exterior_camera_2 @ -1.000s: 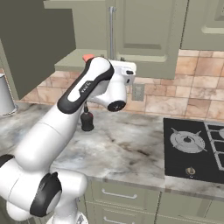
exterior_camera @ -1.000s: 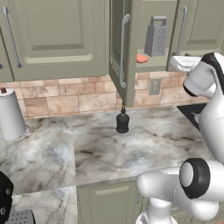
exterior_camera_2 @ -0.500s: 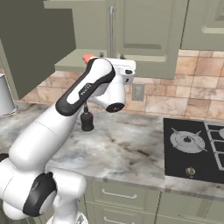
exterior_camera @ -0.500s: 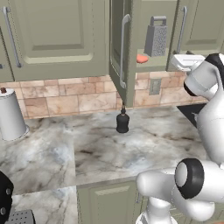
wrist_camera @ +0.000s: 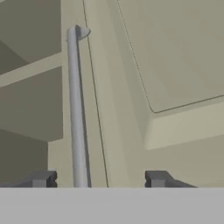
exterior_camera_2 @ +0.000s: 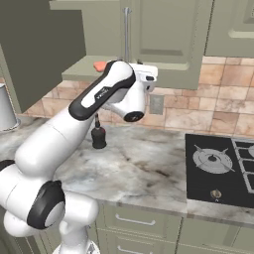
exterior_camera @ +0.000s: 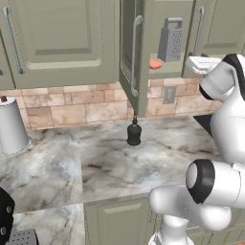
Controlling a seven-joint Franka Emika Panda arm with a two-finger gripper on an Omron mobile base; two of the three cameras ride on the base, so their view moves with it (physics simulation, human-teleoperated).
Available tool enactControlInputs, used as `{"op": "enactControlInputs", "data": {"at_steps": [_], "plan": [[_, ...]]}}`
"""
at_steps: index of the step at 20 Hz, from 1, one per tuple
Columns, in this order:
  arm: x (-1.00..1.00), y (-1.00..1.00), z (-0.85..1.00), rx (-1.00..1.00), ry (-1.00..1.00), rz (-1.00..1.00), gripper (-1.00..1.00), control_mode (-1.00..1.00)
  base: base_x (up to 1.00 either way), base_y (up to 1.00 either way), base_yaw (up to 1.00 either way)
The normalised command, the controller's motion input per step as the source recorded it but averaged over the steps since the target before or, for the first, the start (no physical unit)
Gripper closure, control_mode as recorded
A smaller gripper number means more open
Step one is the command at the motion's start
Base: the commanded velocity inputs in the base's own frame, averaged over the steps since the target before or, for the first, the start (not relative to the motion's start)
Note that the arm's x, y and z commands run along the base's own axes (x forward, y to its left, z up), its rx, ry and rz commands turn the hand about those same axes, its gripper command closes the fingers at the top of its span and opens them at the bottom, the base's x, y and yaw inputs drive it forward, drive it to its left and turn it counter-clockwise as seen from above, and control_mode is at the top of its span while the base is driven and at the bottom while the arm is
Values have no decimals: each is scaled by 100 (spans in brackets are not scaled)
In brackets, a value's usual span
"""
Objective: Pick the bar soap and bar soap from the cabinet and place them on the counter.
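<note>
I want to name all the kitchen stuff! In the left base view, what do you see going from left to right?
Paper towel roll → black bottle on the counter → salmon-orange bar soap in the cabinet → metal grater → the robot's white hand.

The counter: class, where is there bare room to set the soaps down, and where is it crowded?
The counter lies bare between the paper towel roll and the black bottle, and between that bottle and the stove top. The cabinet shelf is crowded: the grater stands beside the salmon-orange bar soap.
</note>
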Motion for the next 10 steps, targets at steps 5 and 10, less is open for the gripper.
{"op": "enactControlInputs", "data": {"at_steps": [5, 10], "plan": [[57, 0, 0, 0, 8, 0, -100, -100, 0, 0, 0], [19, 7, 0, -2, 3, 0, -100, -100, 0, 0, 0]]}}
